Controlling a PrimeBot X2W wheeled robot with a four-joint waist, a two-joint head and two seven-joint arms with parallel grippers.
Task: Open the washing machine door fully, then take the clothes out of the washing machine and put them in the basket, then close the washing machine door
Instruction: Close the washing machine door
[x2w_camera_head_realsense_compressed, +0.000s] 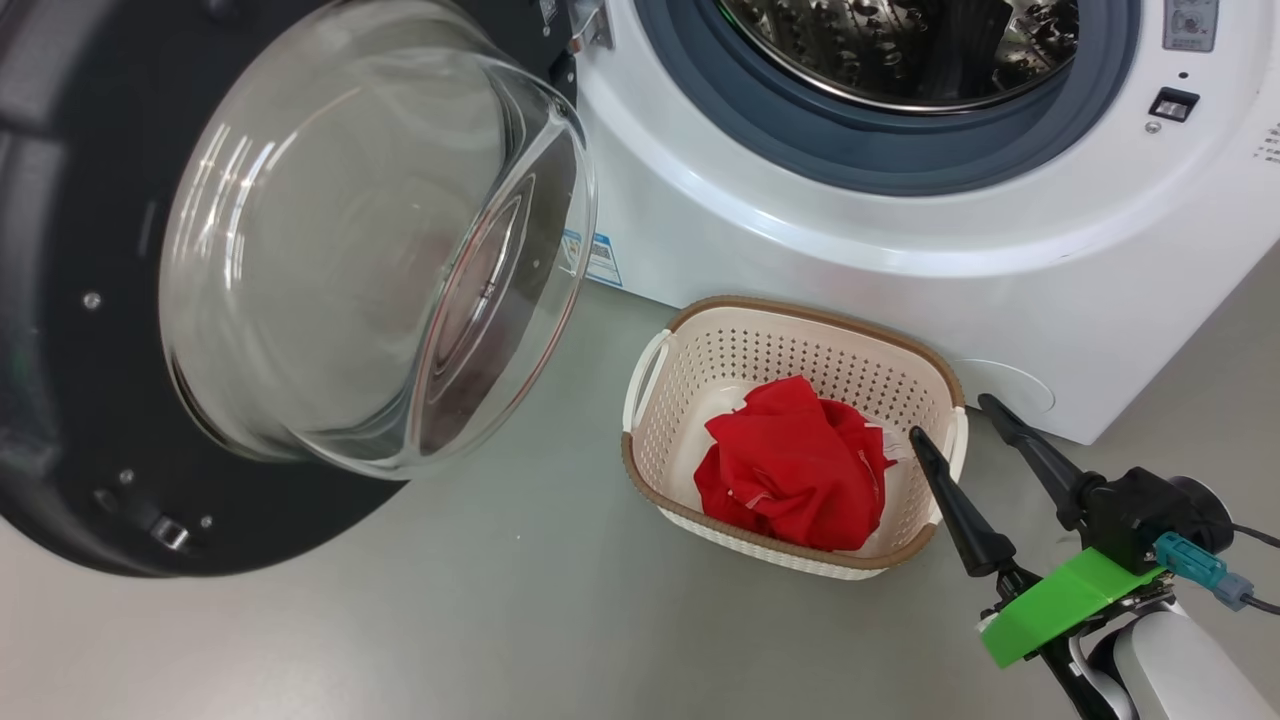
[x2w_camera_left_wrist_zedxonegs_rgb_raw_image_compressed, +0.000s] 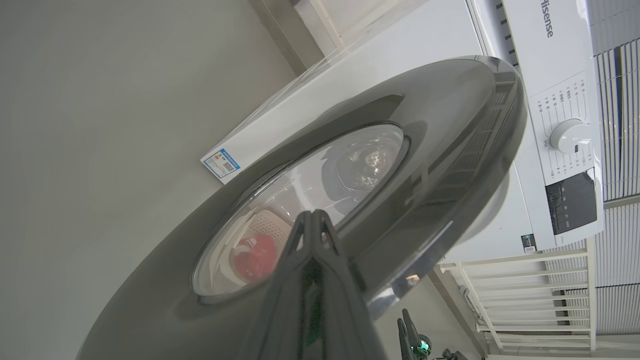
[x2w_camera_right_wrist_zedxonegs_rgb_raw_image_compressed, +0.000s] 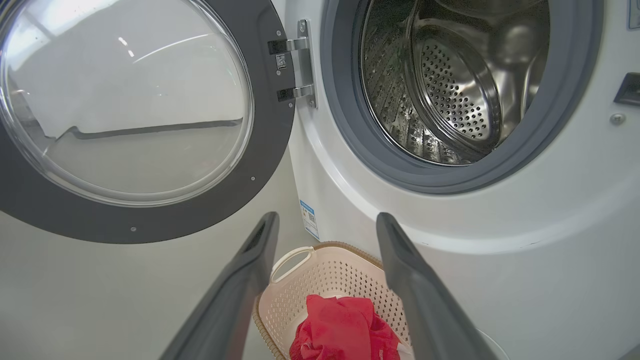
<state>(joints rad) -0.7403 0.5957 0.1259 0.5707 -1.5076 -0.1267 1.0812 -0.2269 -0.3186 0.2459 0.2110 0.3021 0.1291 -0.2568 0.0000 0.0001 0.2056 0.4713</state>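
The clothes lie as a red heap inside the basket, which stands on the floor at lower centre, in front of the washing machine, and the washing machine door hangs swung wide across the left of the frame, so unloading looks done and closing the door seems the step in hand. The right claw hovers at lower right by the basket's right rim, its 2 fingers spread wide and empty. The head view gives the door's inner side; the left wrist view gives the glossy outer face, with the left claw at bottom centre, fingers pinched together on nothing, tips close to that face, contact I cannot tell. The next move probably calls for a steady push there, sweeping the door round its hinge until it latches, right arm kept clear. The head view crops the drum; the right wrist view looks deep inside, where no red shows
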